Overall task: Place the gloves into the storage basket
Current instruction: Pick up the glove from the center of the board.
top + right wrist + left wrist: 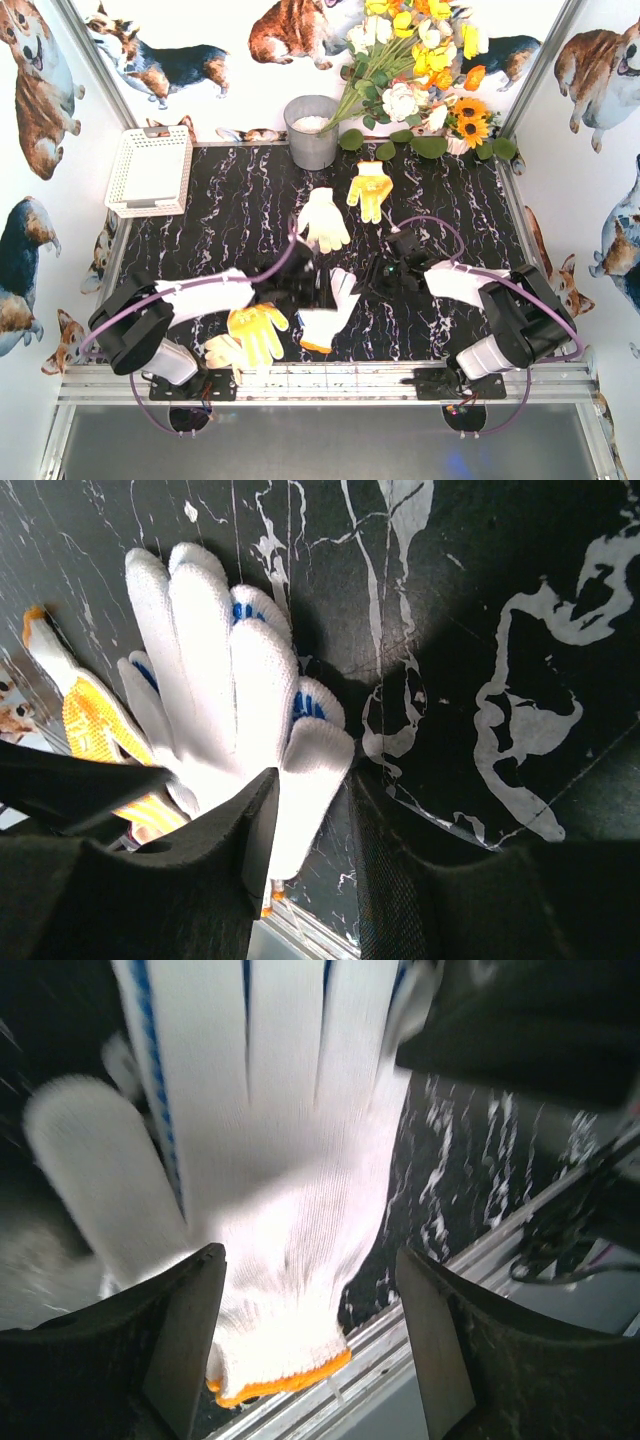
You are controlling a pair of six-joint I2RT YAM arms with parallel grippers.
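Left claw [310,1255] apart over white glove [290,1120]; right claw [312,780] part open at its fingertip.

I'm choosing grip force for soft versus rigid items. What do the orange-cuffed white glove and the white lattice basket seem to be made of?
The white glove with orange cuff looks like knitted yarn, probably cotton, matte: fine ribbed stitches show. The white lattice basket looks like moulded plastic with a smooth finish: uniform perforated walls and an even rim.

Overhead view down across the whole table [240,200]; both wrist views close above one orange-cuffed white glove [290,1220].
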